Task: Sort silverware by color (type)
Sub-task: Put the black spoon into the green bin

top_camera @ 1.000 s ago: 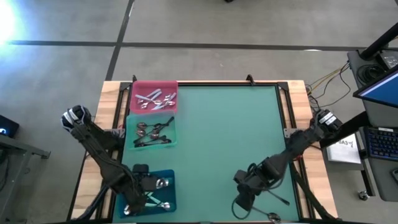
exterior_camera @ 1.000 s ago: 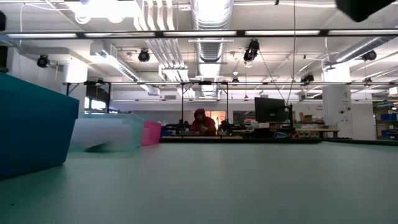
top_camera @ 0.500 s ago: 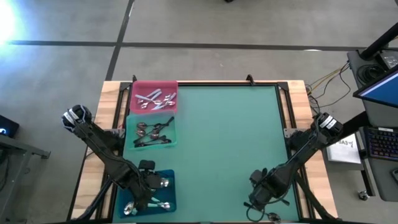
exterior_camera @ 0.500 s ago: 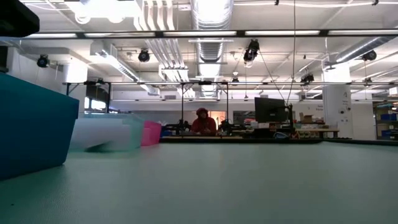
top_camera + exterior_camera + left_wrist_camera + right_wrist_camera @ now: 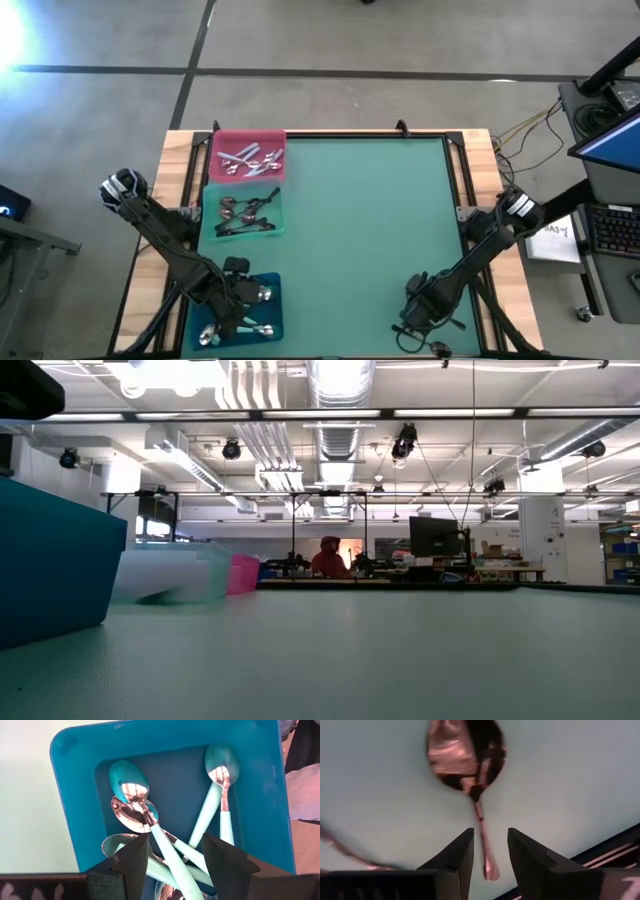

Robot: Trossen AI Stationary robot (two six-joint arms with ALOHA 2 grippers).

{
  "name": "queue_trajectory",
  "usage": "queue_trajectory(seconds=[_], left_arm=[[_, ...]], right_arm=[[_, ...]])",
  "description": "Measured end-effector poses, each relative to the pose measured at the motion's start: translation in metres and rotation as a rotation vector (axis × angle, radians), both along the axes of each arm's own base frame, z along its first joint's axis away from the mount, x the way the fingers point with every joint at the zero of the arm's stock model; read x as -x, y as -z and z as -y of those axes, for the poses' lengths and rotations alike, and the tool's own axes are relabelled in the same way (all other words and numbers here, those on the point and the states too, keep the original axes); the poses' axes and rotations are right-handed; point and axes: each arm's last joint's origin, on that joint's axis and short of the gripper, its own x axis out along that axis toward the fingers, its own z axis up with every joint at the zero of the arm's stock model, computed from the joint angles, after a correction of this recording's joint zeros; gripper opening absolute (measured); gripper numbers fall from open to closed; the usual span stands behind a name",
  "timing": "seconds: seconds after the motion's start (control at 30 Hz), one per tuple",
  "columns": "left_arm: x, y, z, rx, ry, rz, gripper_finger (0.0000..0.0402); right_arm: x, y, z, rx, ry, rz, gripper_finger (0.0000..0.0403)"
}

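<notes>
From overhead, I have the left gripper [image 5: 235, 298] positioned above the blue tray [image 5: 270, 315] at the near left of the green table [image 5: 370, 220]. Its wrist camera shows both fingers [image 5: 132, 860] spread apart with nothing between them, directly over the mint-handled spoons [image 5: 165, 845] lying crossed in that tray.

I have the right gripper [image 5: 415, 320] low at the near right edge of the table. Its wrist camera shows a spoon [image 5: 470, 770] lying flat on the mat, bowl away from the gripper. The handle runs into the gap between the two fingers [image 5: 455, 855], which stand partly open on either side of it. I cannot tell whether they touch it.

Another piece lies near it on the mat; the rest of the silverware is sorted along the left side: silver pieces [image 5: 250, 158] in the pink tray [image 5: 215, 140] at the far end, black-handled pieces [image 5: 245, 212] in the green tray [image 5: 208, 225] between the other two.
</notes>
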Motion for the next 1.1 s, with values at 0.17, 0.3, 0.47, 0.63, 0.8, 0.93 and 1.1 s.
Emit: queue_trajectory(seconds=[0.17,0.3,0.47,0.63,0.8,0.93,1.1], left_arm=[[0.0,0.0,0.0,0.0,0.0,0.0,0.017],[0.0,0.0,0.0,0.0,0.0,0.0,0.017],[0.0,0.0,-0.001,-0.002,0.001,0.001,0.017],[-0.001,0.0,-0.002,-0.015,0.011,0.01,0.017],[-0.002,0.0,-0.002,-0.028,0.019,0.024,0.017],[-0.002,-0.001,-0.002,-0.041,0.031,0.034,0.017],[-0.002,-0.003,-0.006,-0.093,0.037,0.074,0.017]], right_arm=[[0.004,0.011,0.004,-0.021,-0.015,0.008,0.0109],[0.003,0.019,0.003,-0.074,-0.036,0.06,0.0109],[0.006,0.024,0.006,-0.074,-0.042,0.06,0.0109],[0.005,0.025,0.009,-0.066,-0.077,0.082,0.0095],[-0.001,0.026,0.015,-0.074,-0.099,0.097,0.0024],[-0.008,0.027,0.022,-0.091,-0.106,0.107,0.0012],[-0.023,0.022,0.033,-0.111,-0.125,0.156,0.001]])
